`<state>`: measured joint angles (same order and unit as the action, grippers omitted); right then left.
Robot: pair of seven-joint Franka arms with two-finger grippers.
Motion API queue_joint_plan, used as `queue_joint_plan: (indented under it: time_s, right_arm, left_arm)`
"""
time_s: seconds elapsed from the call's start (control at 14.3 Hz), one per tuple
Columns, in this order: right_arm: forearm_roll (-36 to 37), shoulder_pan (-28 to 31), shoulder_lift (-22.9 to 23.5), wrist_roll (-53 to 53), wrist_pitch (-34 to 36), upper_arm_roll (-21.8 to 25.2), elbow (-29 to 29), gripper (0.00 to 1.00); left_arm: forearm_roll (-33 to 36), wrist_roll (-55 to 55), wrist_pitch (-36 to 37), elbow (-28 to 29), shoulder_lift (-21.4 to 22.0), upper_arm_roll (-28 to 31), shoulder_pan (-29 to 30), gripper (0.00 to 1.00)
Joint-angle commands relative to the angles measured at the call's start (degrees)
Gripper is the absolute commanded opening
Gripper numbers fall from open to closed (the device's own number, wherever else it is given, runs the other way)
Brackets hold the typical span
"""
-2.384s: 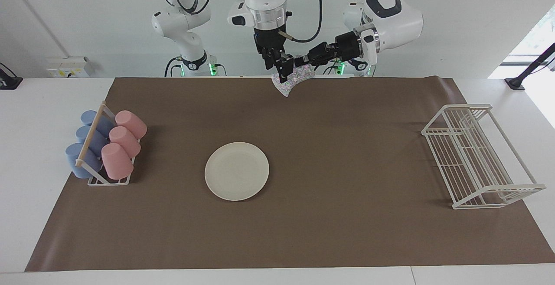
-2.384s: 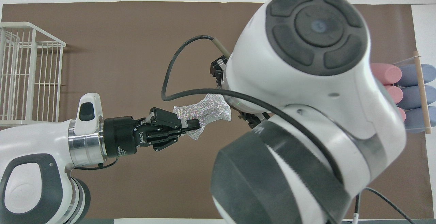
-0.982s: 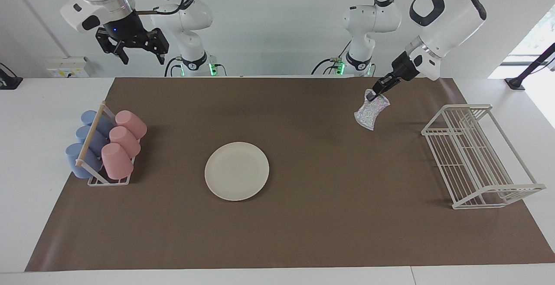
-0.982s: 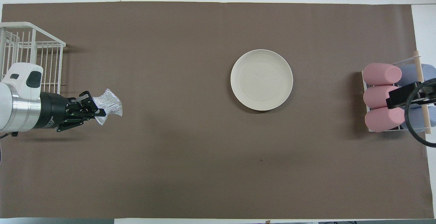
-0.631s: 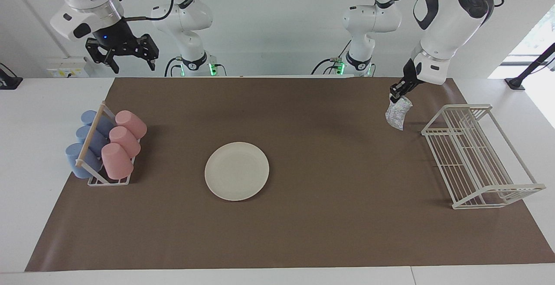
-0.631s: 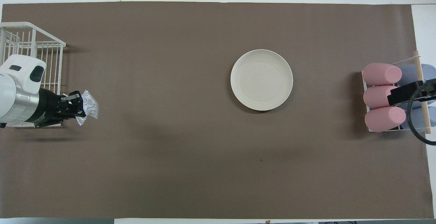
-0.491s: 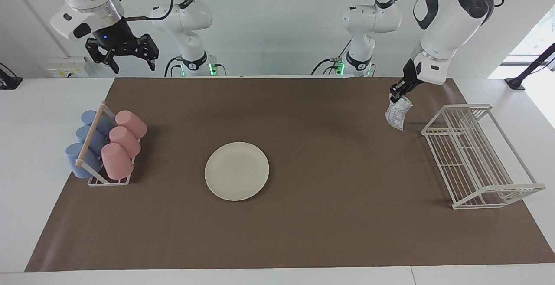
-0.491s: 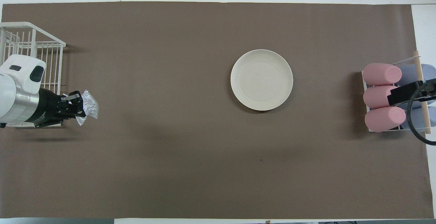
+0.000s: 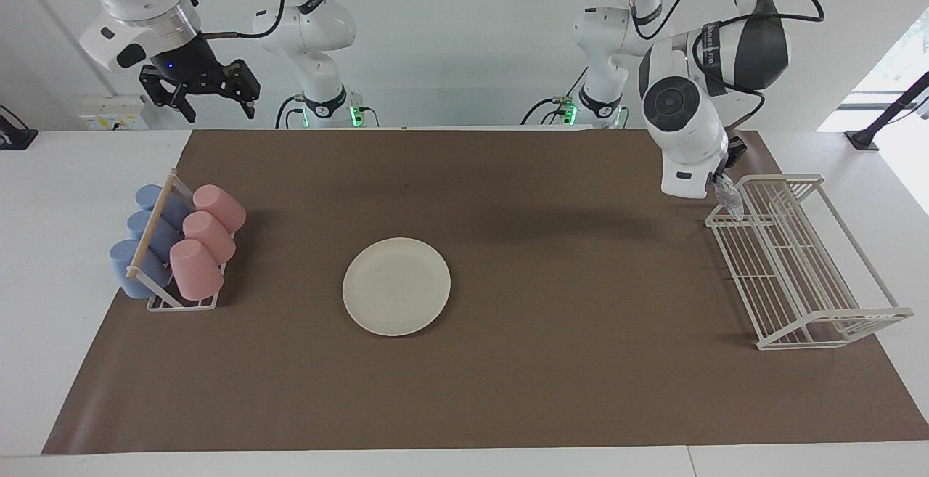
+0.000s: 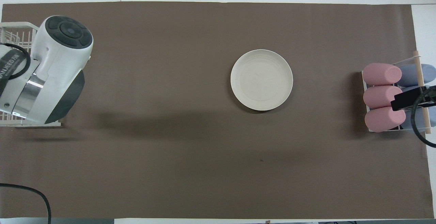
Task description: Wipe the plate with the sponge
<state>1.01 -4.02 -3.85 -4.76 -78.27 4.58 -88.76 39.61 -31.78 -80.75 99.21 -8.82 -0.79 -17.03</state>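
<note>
The left gripper is pinching the sponge at its top end, over the wire rack; the right gripper is hanging open; the plate is awaiting wiping.

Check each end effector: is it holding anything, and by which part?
The left end effector, mostly hidden by its wrist, holds the sponge by its top end over the wire rack. The right end effector is open and empty.

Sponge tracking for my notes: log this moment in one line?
left hand: shut on sponge, over rack corner | right hand: open, waiting | plate: untouched
</note>
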Motion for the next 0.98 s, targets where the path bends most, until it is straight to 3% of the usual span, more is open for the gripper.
queue_joint_plan:
  time_s: [0.0,0.35,0.56,0.91]
  right_arm:
    - [0.48,0.77,-1.86,-1.13,-1.10,-0.36,-2.38,1.00]
    - [0.57,0.86,-1.77,-1.05,-1.27,-0.10,-1.85,1.00]
    - [0.57,0.77,-1.86,-1.13,-0.83,-0.27,-2.03,1.00]
    - [0.57,0.50,-1.86,-1.13,-0.83,-0.36,-2.03,1.00]
  left_arm:
    - [10.00,-0.03,2.36,0.45,-2.25,0.44,-0.90,0.00]
    - [23.57,-0.21,0.78,2.22,-9.72,0.53,-0.38,0.00]
    - [28.05,-0.30,-3.34,5.54,-10.61,0.53,1.11,0.00]
    - [28.24,-0.73,-7.04,7.75,-10.17,0.53,3.05,0.00]
